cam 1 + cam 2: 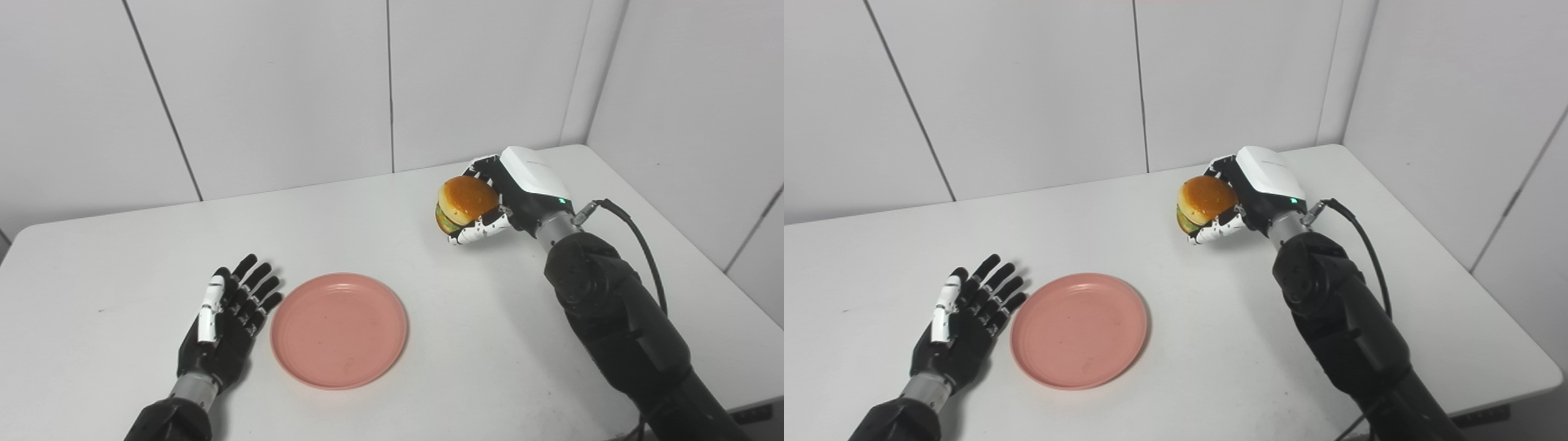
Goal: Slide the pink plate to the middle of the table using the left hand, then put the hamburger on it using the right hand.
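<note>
Holding hamburger [464, 205] in my right hand [511, 193], up & away from pink plate [339, 329]; loose grip = drop short. Left hand [226, 318] splayed, empty, beside plate.

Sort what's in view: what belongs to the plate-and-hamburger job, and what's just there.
Job:
pink plate, empty, on the table
hamburger, held above the table
right hand, shut on the hamburger
left hand, open, beside the plate

Just there:
cable on the right arm
wall panels
No loose clutter on the table.
</note>
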Robot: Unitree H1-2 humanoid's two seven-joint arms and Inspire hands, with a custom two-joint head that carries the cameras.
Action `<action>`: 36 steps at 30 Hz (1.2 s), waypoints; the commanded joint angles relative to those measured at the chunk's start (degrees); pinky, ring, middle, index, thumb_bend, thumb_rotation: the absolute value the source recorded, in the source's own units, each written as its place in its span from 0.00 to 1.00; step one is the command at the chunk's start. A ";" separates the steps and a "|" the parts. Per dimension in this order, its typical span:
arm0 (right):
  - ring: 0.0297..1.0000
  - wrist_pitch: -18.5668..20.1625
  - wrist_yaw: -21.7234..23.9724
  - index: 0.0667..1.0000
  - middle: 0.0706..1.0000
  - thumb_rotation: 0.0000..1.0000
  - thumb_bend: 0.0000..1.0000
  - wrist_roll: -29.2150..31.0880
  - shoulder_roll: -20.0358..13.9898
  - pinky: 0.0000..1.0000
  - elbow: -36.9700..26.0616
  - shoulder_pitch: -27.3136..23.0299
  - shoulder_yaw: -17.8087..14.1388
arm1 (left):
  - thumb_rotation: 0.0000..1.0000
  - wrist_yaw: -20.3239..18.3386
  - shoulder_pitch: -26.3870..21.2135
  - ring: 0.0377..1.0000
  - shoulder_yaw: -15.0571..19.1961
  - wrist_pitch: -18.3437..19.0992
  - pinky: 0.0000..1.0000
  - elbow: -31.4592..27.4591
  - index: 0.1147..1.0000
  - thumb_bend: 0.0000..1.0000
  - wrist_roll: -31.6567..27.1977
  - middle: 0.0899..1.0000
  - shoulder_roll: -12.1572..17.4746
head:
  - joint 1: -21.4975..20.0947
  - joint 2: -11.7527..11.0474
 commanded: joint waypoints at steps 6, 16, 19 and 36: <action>0.31 -2.44 -0.36 0.45 0.36 0.13 0.51 1.09 4.50 0.25 -2.04 -3.51 1.75 | 1.00 2.36 -1.16 0.88 -0.90 0.73 0.88 -1.02 0.86 0.33 2.05 0.88 -2.01 | 3.23 0.65; 0.30 -4.33 -1.53 0.45 0.35 0.13 0.51 0.84 10.45 0.23 1.23 -3.38 6.46 | 1.00 3.67 -1.87 0.87 -1.60 0.33 0.88 -0.59 0.87 0.34 3.45 0.88 -3.91 | 7.96 1.92; 0.31 -4.46 -1.59 0.45 0.36 0.13 0.51 0.50 11.48 0.24 2.05 -3.25 7.53 | 1.00 4.11 -1.96 0.86 -1.81 0.51 0.87 -0.75 0.86 0.34 3.90 0.87 -4.31 | 8.68 2.16; 0.27 -8.16 -2.17 0.45 0.33 0.13 0.52 0.38 13.66 0.20 5.87 -0.42 12.75 | 1.00 5.56 -2.28 0.85 -2.02 1.31 0.87 -1.28 0.85 0.35 4.25 0.85 -5.58 | 10.15 3.51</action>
